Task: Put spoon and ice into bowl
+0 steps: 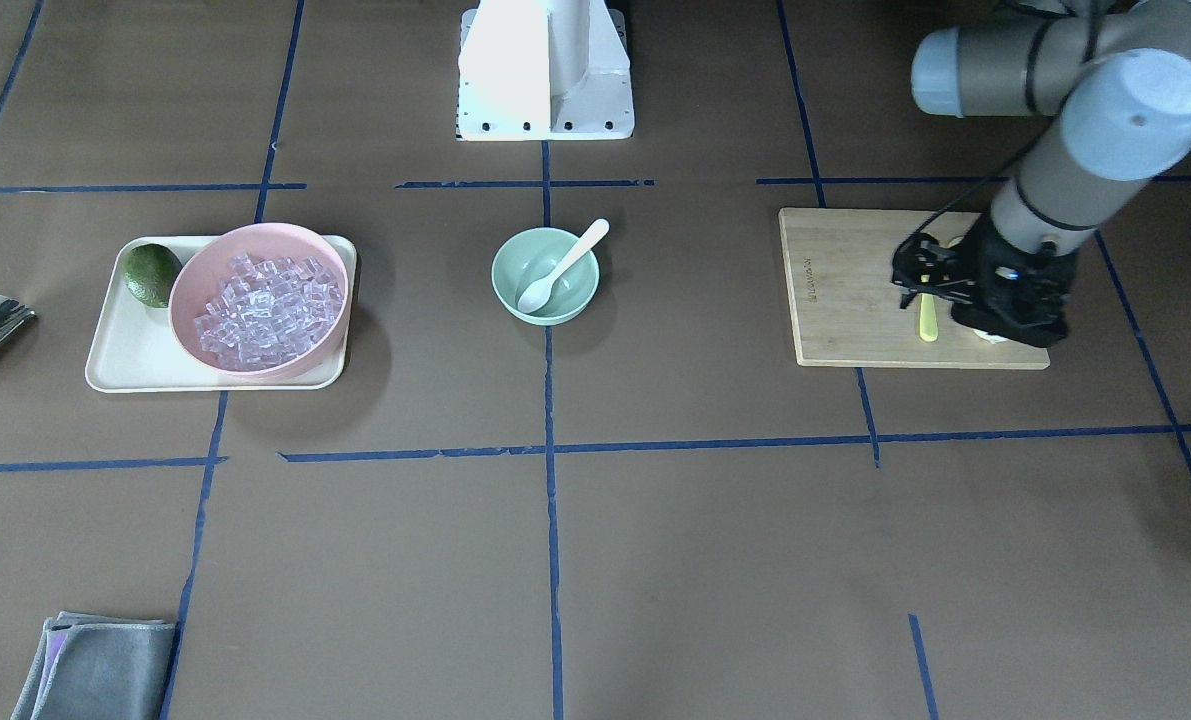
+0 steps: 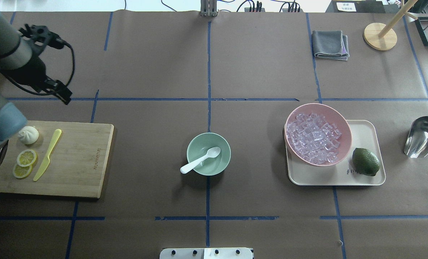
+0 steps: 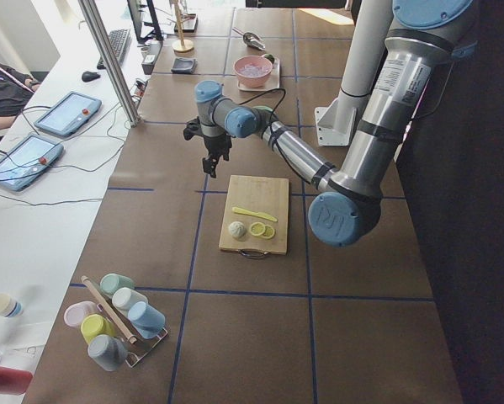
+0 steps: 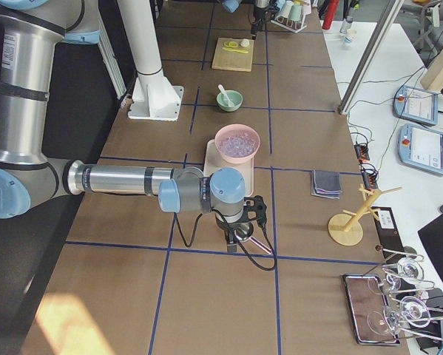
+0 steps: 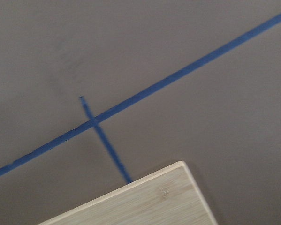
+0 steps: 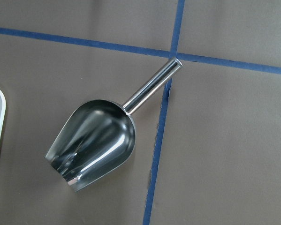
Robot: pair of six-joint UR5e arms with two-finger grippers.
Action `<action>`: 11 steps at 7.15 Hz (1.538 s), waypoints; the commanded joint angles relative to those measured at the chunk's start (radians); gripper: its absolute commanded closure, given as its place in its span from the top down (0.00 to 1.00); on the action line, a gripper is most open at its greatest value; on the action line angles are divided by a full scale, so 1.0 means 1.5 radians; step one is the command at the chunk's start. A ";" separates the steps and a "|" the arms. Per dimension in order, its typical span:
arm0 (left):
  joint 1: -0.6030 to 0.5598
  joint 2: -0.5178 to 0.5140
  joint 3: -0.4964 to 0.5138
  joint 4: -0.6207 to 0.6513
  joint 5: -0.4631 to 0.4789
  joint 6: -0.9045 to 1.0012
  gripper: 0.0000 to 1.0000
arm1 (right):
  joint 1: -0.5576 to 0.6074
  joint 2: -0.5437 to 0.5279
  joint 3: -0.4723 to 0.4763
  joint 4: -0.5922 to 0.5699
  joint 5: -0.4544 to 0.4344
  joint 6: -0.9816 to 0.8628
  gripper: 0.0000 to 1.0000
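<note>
**Spoon in mint bowl; ice all in pink bowl**

Small round mint-green bowl (image 2: 203,145): at table centre, on the blue tape line. Its only content is the small white plastic spoon (image 2: 198,162). The scoop is down inside, and the handle leans on the rim and sticks out past it.

Clear glassy ice cubes (image 2: 314,136): heaped in the wider pink bowl (image 2: 335,115), well apart from the mint bowl. The pink bowl stands on a cream rectangular tray (image 2: 366,131). A dark green round fruit (image 2: 366,162) lies beside it on the same tray. Small print on the tray next to the fruit is too small to read.

Polished metal scoop (image 6: 95,143): lies on the table near the tray, hollow empty.

Right gripper (image 4: 237,220): hangs over the scoop. It shows only from the side camera, and its jaws are wide open.

Left gripper (image 2: 65,97): above the table by the bamboo cutting board (image 2: 84,162). The black fingers are wide apart.

On the board are a white bun-shaped lump (image 2: 28,135), two lemon slices (image 2: 27,157) and a yellow-green plastic knife (image 2: 47,154). A printed mark runs along one short edge, not legible.
</note>
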 commanded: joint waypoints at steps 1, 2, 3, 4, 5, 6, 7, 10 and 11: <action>-0.135 0.091 0.008 0.006 -0.066 0.102 1.00 | 0.000 0.000 0.001 0.007 0.011 -0.001 1.00; -0.185 0.134 0.011 0.000 -0.101 0.133 1.00 | 0.000 0.000 0.001 0.008 0.010 -0.002 1.00; -0.222 0.180 0.011 -0.005 -0.103 0.183 1.00 | -0.004 0.001 0.006 0.007 0.010 -0.001 1.00; -0.254 0.198 0.011 0.001 -0.107 0.246 1.00 | -0.008 0.002 0.015 0.006 0.011 0.000 1.00; -0.292 0.238 0.011 -0.002 -0.118 0.254 1.00 | -0.010 0.020 0.023 0.003 0.016 0.010 1.00; -0.330 0.266 0.010 -0.003 -0.144 0.255 1.00 | -0.014 0.038 0.029 0.001 0.034 0.050 1.00; -0.339 0.325 0.012 -0.007 -0.198 0.256 1.00 | -0.047 0.042 0.058 0.002 0.033 0.098 1.00; -0.340 0.345 0.018 -0.077 -0.170 0.257 1.00 | -0.160 0.105 0.123 0.001 0.026 0.258 1.00; -0.340 0.342 0.017 -0.079 -0.168 0.258 1.00 | -0.201 0.130 0.127 0.002 0.007 0.315 1.00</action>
